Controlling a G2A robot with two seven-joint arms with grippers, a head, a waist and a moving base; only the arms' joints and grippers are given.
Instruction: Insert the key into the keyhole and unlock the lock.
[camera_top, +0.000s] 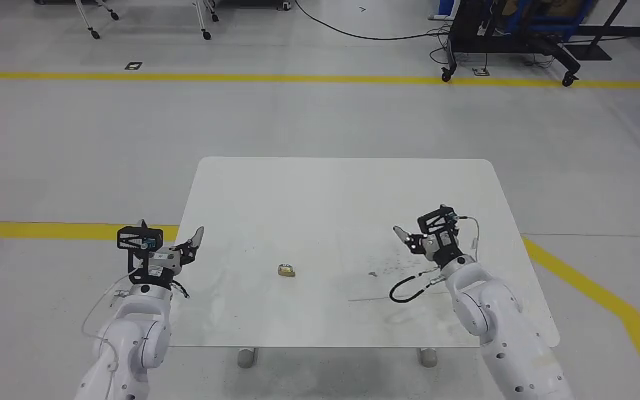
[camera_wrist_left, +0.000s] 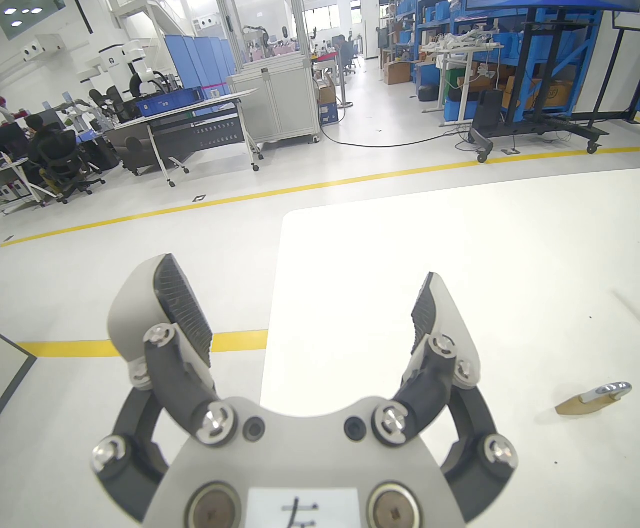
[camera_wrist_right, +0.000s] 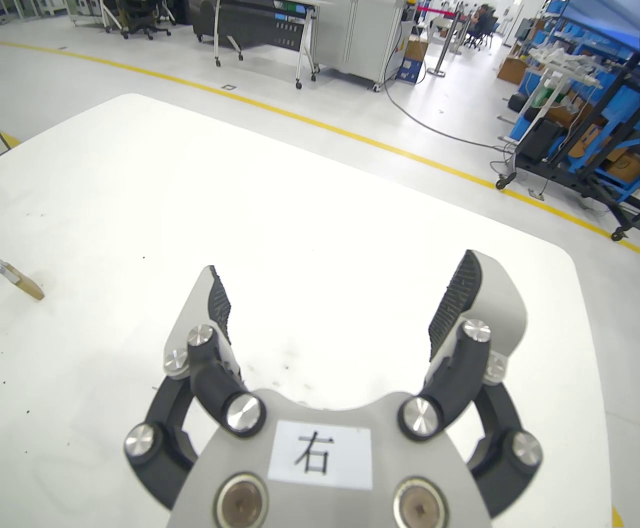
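A small brass padlock (camera_top: 287, 270) with a curved silver shackle lies flat left of the middle of the smooth white, round-cornered desk (camera_top: 350, 200), touching nothing else. To its left, well apart and over the desk's left edge, the left gripper (camera_top: 192, 246) hangs with its ribbed black pads (camera_wrist_left: 182, 305) spread wide and nothing between them. On the other side, the right gripper (camera_top: 405, 240) sits above the desk's right part, likewise spread apart and bare-handed.
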